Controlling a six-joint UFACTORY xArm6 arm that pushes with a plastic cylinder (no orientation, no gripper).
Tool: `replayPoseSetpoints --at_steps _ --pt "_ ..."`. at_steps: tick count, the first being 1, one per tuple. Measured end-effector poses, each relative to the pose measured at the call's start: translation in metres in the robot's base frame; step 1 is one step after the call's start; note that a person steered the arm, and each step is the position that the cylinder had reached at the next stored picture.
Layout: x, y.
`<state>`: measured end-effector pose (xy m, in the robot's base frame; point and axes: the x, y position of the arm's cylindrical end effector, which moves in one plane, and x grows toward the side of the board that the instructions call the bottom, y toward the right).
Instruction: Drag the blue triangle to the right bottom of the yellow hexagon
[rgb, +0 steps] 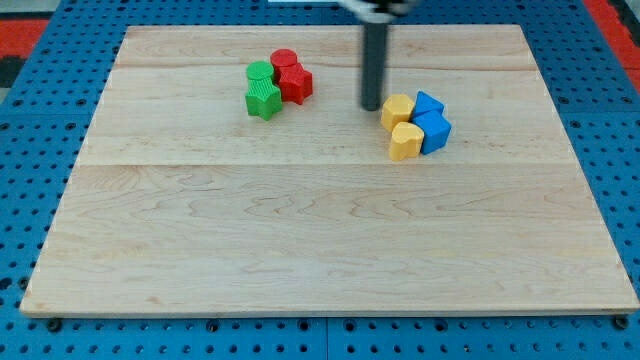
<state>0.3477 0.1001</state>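
Wooden worktop (330, 250); tool tip (371, 106) (plain rod, nothing held) just left of yellow hexagon (397, 109), blue triangle (428, 103) beyond.

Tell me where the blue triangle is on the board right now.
The blue triangle sits in the upper right part of the wooden board, touching the yellow hexagon on its right, directly above the other blue block. My tip is just left of the hexagon.

The blue triangle (428, 103) lies right of centre in the frame's upper half, touching the yellow hexagon's (397, 110) right edge.
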Motion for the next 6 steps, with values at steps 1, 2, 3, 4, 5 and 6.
replayPoseSetpoints --at_steps 1,2,3,4,5,6 --pt "-0.001 0.066" --pt "-0.011 0.101" --pt "-0.011 0.118" --pt "-0.018 0.123" --pt "0.042 0.136" --pt "0.079 0.114"
